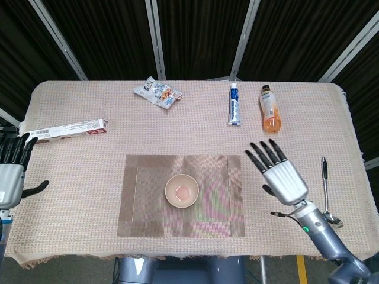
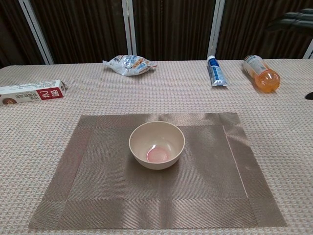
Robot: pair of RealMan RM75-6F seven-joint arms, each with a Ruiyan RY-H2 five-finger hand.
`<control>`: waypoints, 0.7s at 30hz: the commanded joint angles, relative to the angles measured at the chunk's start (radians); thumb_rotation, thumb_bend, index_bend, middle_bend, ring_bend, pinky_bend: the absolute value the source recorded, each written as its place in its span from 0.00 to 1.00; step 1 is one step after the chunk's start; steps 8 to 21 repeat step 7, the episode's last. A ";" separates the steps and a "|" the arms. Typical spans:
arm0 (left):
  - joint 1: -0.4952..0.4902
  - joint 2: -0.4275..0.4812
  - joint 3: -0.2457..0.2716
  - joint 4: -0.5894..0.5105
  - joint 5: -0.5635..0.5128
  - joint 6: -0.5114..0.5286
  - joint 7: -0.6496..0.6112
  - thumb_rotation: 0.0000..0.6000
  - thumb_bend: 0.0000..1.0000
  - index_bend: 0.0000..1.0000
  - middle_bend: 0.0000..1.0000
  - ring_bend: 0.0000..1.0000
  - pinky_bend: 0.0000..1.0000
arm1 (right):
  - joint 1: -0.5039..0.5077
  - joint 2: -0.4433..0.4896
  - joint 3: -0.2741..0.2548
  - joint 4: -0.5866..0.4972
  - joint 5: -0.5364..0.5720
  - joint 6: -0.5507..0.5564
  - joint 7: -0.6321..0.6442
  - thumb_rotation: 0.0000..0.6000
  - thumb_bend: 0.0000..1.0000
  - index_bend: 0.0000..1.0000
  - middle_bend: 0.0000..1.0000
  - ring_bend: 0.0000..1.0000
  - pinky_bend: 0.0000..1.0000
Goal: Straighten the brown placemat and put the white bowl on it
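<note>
Cloth-covered table (image 1: 89, 177) under brown placemat (image 1: 148, 219)

The head view looks steeply down from high, taking in the whole worktop (image 1: 308, 127) edge to edge. The chest view sits low and close, looking down at a slant across it. Both share the brown placemat (image 1: 219, 204) (image 2: 205, 186) mid-frame and white bowl (image 1: 181, 190) (image 2: 156, 145).

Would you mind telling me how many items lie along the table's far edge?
3: a snack packet toward the left, a toothpaste tube right of centre, and an orange drink bottle beside the tube. None appear hidden.
</note>
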State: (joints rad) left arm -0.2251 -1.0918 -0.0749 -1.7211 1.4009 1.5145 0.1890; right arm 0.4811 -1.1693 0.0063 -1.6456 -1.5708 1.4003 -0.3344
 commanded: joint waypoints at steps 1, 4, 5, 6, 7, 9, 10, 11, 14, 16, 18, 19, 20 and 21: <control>0.027 -0.003 0.024 -0.008 0.024 0.024 -0.003 1.00 0.00 0.00 0.00 0.00 0.00 | -0.139 0.017 -0.009 0.095 0.055 0.139 0.172 1.00 0.00 0.00 0.00 0.00 0.00; 0.051 -0.008 0.042 0.002 0.051 0.048 -0.015 1.00 0.00 0.00 0.00 0.00 0.00 | -0.190 -0.005 -0.010 0.177 0.059 0.196 0.251 1.00 0.00 0.00 0.00 0.00 0.00; 0.059 -0.010 0.048 0.008 0.060 0.055 -0.020 1.00 0.00 0.00 0.00 0.00 0.00 | -0.205 -0.015 -0.009 0.211 0.058 0.212 0.270 1.00 0.00 0.00 0.00 0.00 0.00; 0.066 -0.011 0.053 0.013 0.069 0.061 -0.025 1.00 0.00 0.00 0.00 0.00 0.00 | -0.217 -0.026 -0.010 0.241 0.055 0.224 0.284 1.00 0.00 0.00 0.00 0.00 0.00; 0.070 -0.012 0.055 0.017 0.074 0.065 -0.028 1.00 0.00 0.00 0.00 0.00 0.00 | -0.224 -0.032 -0.010 0.260 0.053 0.230 0.292 1.00 0.00 0.00 0.00 0.00 0.00; 0.070 -0.012 0.055 0.017 0.074 0.065 -0.028 1.00 0.00 0.00 0.00 0.00 0.00 | -0.224 -0.032 -0.010 0.260 0.053 0.230 0.292 1.00 0.00 0.00 0.00 0.00 0.00; 0.070 -0.012 0.055 0.017 0.074 0.065 -0.028 1.00 0.00 0.00 0.00 0.00 0.00 | -0.224 -0.032 -0.010 0.260 0.053 0.230 0.292 1.00 0.00 0.00 0.00 0.00 0.00; 0.070 -0.012 0.055 0.017 0.074 0.065 -0.028 1.00 0.00 0.00 0.00 0.00 0.00 | -0.224 -0.032 -0.010 0.260 0.053 0.230 0.292 1.00 0.00 0.00 0.00 0.00 0.00; 0.070 -0.012 0.055 0.017 0.074 0.065 -0.028 1.00 0.00 0.00 0.00 0.00 0.00 | -0.224 -0.032 -0.010 0.260 0.053 0.230 0.292 1.00 0.00 0.00 0.00 0.00 0.00; 0.070 -0.012 0.055 0.017 0.074 0.065 -0.028 1.00 0.00 0.00 0.00 0.00 0.00 | -0.224 -0.032 -0.010 0.260 0.053 0.230 0.292 1.00 0.00 0.00 0.00 0.00 0.00; 0.070 -0.012 0.055 0.017 0.074 0.065 -0.028 1.00 0.00 0.00 0.00 0.00 0.00 | -0.224 -0.032 -0.010 0.260 0.053 0.230 0.292 1.00 0.00 0.00 0.00 0.00 0.00; 0.070 -0.012 0.055 0.017 0.074 0.065 -0.028 1.00 0.00 0.00 0.00 0.00 0.00 | -0.224 -0.032 -0.010 0.260 0.053 0.230 0.292 1.00 0.00 0.00 0.00 0.00 0.00; 0.070 -0.012 0.055 0.017 0.074 0.065 -0.028 1.00 0.00 0.00 0.00 0.00 0.00 | -0.224 -0.032 -0.010 0.260 0.053 0.230 0.292 1.00 0.00 0.00 0.00 0.00 0.00; 0.070 -0.012 0.055 0.017 0.074 0.065 -0.028 1.00 0.00 0.00 0.00 0.00 0.00 | -0.224 -0.032 -0.010 0.260 0.053 0.230 0.292 1.00 0.00 0.00 0.00 0.00 0.00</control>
